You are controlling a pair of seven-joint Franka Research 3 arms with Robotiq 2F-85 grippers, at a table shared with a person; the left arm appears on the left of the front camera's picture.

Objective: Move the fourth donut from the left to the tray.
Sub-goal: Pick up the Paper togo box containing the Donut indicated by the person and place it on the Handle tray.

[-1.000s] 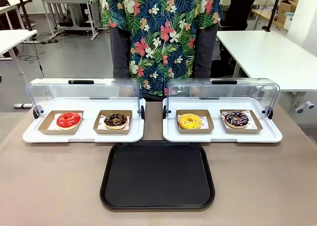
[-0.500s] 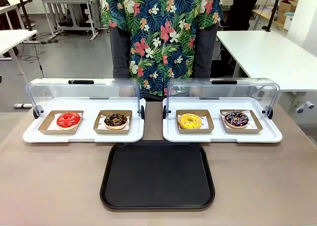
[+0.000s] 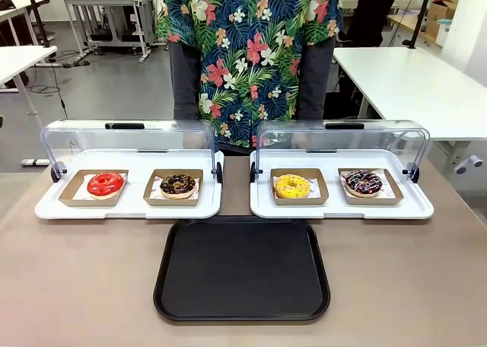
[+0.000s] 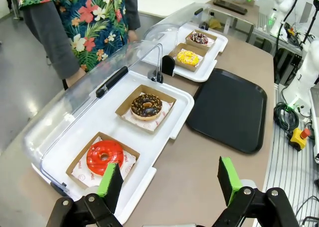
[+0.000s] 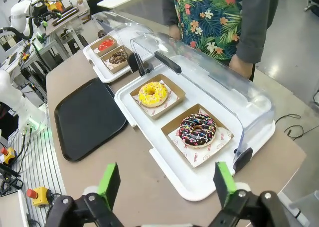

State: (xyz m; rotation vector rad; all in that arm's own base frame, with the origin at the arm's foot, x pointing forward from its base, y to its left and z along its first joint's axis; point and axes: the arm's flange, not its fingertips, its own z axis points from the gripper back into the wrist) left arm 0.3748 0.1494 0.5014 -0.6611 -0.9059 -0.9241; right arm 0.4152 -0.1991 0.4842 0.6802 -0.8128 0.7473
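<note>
The fourth donut (image 3: 364, 183), chocolate-glazed with pink and white stripes, lies on white paper in a brown cardboard holder at the right end of the right display tray (image 3: 416, 208); it is also seen as the striped donut (image 5: 198, 129) and the far donut (image 4: 199, 38). The black tray (image 3: 242, 269) lies bare in front of the two display trays, seen too as the black tray (image 4: 229, 107) and the black tray (image 5: 88, 117). My right gripper (image 5: 165, 183) hangs open above the table edge, short of the donut. My left gripper (image 4: 169, 177) is open high above the table.
A red donut (image 3: 105, 184) and a crumb-topped chocolate donut (image 3: 178, 184) lie in the left display tray (image 3: 47, 208). A yellow donut (image 3: 292, 186) lies beside the fourth one. Both clear lids (image 3: 341, 140) stand raised at the back. A person in a floral shirt (image 3: 251, 42) stands behind.
</note>
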